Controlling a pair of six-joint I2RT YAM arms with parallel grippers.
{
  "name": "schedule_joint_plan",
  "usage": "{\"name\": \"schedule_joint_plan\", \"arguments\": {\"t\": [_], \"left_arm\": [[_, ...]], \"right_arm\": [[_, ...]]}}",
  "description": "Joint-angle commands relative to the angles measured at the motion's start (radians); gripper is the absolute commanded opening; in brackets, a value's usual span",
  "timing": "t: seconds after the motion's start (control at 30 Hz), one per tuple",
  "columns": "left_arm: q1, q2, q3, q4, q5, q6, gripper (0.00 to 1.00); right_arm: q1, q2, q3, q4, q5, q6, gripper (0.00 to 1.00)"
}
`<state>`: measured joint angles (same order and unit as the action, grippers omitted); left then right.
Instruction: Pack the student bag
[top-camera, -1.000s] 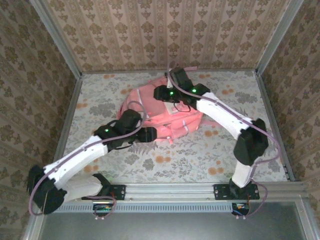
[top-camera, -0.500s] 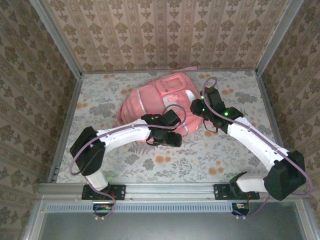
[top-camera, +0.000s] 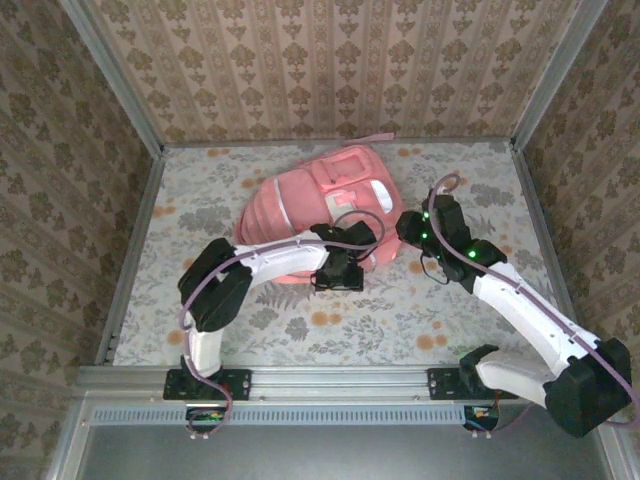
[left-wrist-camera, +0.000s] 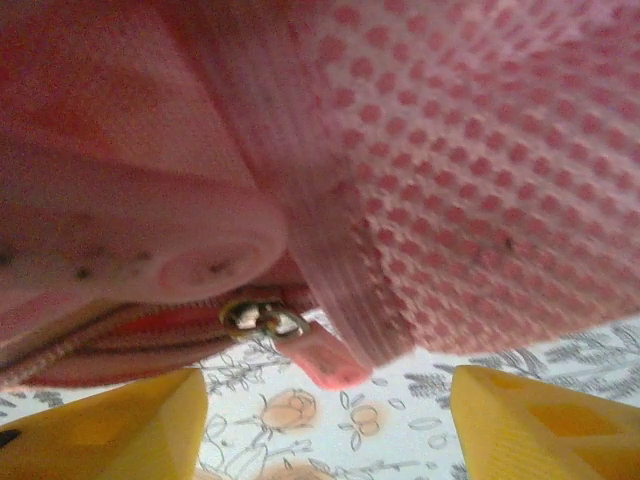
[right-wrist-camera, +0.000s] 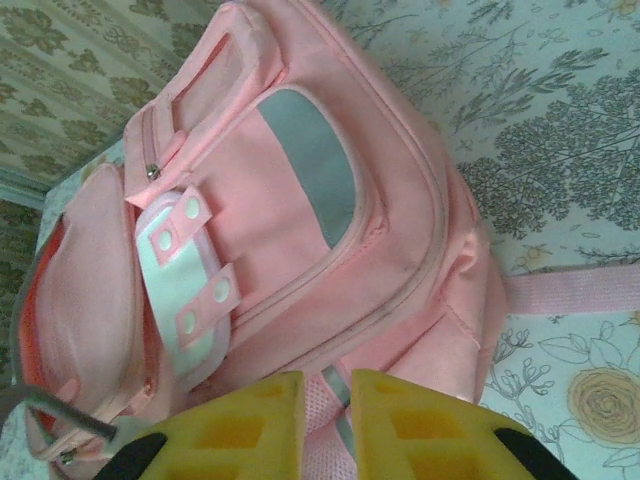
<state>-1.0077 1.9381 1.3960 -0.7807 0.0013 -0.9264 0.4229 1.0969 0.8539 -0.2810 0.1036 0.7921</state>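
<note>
Pink bag (top-camera: 318, 195) flat on table (top-camera: 300, 330). At its near edge, left gripper (left-wrist-camera: 325, 410), fingers wide apart. Beside it, right gripper (right-wrist-camera: 328, 400) almost closed, holding nothing.

White arms (top-camera: 275, 262), black joints (top-camera: 215, 285) (lilac cables (top-camera: 438, 183)), yellow pincer fingers (left-wrist-camera: 110, 435)

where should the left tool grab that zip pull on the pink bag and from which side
Grip the pink fabric tab hanging off the metal slider of the student bag. It sticks out past the bag's edge over the table, clear of the fabric, while the slider sits tight on the seam. Come in low from the table side, where the open left tool faces it.
</note>
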Motion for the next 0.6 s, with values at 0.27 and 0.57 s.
{"name": "schedule_joint_plan", "arguments": {"t": [0.27,0.57], "left_arm": [[0.012,0.038,-0.024,-0.031,-0.167,-0.002,0.24],[0.02,-0.072,-0.146,0.025,-0.17,0.061,0.06]], "right_arm": [[-0.003,0.012,-0.073,0.116,-0.127,0.007,0.13],[-0.003,0.038,-0.081,0.18,-0.236,-0.028,0.14]]}}
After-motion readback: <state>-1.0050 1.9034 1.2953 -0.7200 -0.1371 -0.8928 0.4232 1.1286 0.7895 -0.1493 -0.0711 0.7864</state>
